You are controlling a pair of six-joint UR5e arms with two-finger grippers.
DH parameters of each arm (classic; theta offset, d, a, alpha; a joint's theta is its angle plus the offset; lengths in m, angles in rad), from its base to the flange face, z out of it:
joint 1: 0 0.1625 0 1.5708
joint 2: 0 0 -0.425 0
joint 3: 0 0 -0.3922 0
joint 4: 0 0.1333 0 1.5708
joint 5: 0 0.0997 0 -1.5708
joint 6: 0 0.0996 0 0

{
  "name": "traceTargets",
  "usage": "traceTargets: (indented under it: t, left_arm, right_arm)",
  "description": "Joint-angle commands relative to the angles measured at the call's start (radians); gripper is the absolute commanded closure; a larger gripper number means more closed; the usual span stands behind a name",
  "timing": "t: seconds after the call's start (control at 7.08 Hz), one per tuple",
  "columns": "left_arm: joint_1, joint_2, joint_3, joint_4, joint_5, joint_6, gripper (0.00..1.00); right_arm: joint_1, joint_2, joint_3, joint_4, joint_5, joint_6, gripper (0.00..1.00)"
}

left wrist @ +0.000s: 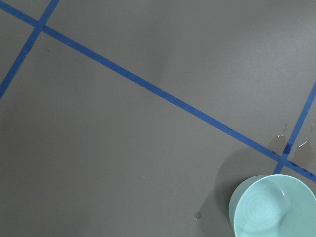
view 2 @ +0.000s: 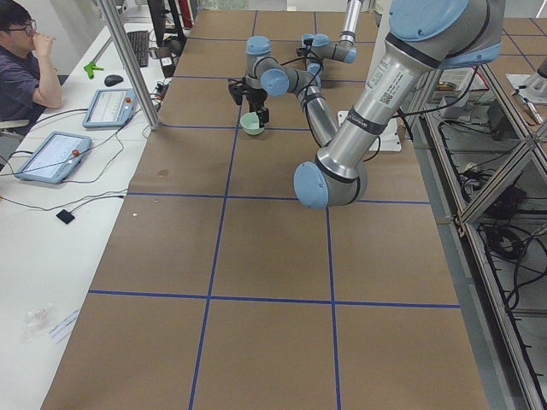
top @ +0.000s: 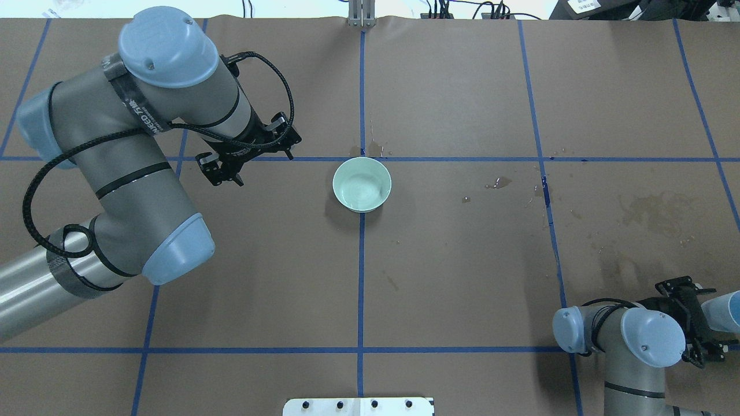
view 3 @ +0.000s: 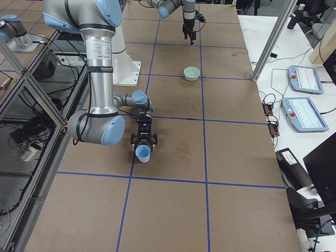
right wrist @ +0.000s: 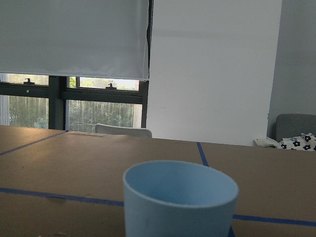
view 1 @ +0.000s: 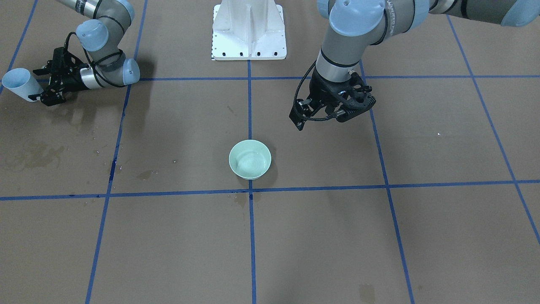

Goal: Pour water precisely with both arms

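Observation:
A mint-green bowl (view 1: 249,159) (top: 362,184) stands mid-table on a blue tape line, with pale glints of water (view 1: 252,161) inside. My left gripper (top: 226,180) (view 1: 298,121) hangs empty above the table, beside the bowl and apart from it; its fingers look open. The left wrist view shows the bowl (left wrist: 274,207) at the bottom right. My right gripper (view 1: 42,90) (top: 702,326) is open around a light blue cup (view 1: 19,84) (top: 729,311) (view 3: 142,153), upright and low over the table's corner. The right wrist view shows the cup (right wrist: 180,200); its contents are hidden.
Wet stains and droplets mark the brown paper near the right arm (top: 650,208) (view 1: 33,154) and by the bowl (top: 373,151). The white pedestal base (view 1: 249,31) stands at the robot's side. An operator (view 2: 21,60) and tablets (view 2: 51,155) are beyond the far edge.

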Motion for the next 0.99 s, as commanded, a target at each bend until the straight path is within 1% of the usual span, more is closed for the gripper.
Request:
traceTargets:
  t: [0.0,0.57,0.71,0.85]
  left_arm:
    - [0.0,-0.001,0.0,0.0,0.0,-0.001,0.0]
    - [0.0,-0.001,-0.002,0.0,0.002,-0.001,0.0]
    - [0.0,-0.001,-0.002,0.0,0.0,-0.001,0.0]
    - [0.0,-0.001,-0.002,0.0,0.002,-0.001,0.0]
  right_arm:
    - [0.002,-0.024,0.007,0.005,-0.004,-0.001,0.02]
    - [0.001,-0.068,0.003,0.047,-0.008,-0.004,0.02]
    - [0.001,-0.072,0.0,0.047,-0.011,-0.007,0.03]
    - [-0.001,-0.07,-0.005,0.047,-0.02,-0.007,0.1]
